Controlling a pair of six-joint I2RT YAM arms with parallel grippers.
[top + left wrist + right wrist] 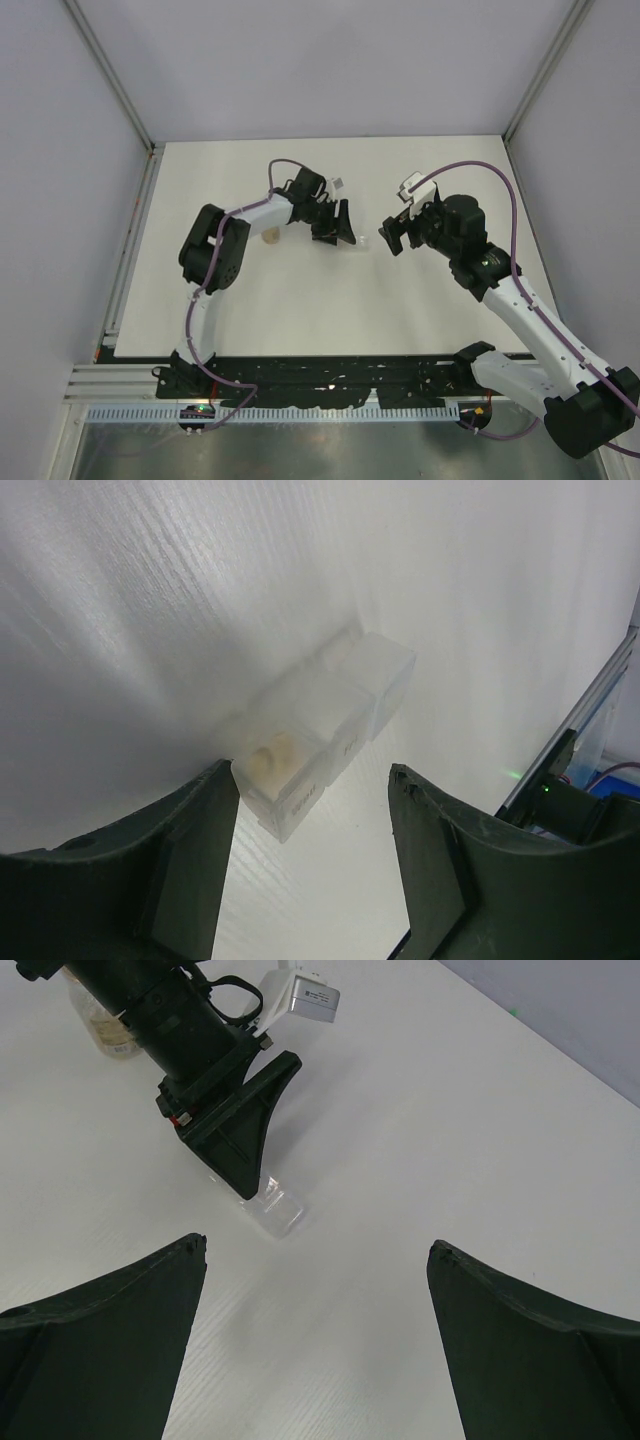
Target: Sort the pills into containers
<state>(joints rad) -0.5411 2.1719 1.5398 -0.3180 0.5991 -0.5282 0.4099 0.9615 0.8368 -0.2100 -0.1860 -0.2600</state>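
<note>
A translucent pill box (322, 730) with a row of small compartments lies on the white table. Its near compartment holds a pale tan pill (270, 758); a far one shows a faint pinkish shape. My left gripper (312, 776) is open, its jaws either side of the box's near end, the left fingertip (222, 780) at its corner. The box also shows in the right wrist view (276, 1209), just beyond the left gripper's finger (240, 1130). My right gripper (318, 1246) is open and empty, a short way from the box. A small clear vial (268, 236) with tan contents stands beside the left arm.
The two grippers (338, 230) (392, 238) face each other at mid-table. The vial (105, 1020) shows behind the left wrist. Grey walls close in the table at the back and sides. A black rail (330, 375) runs along the near edge.
</note>
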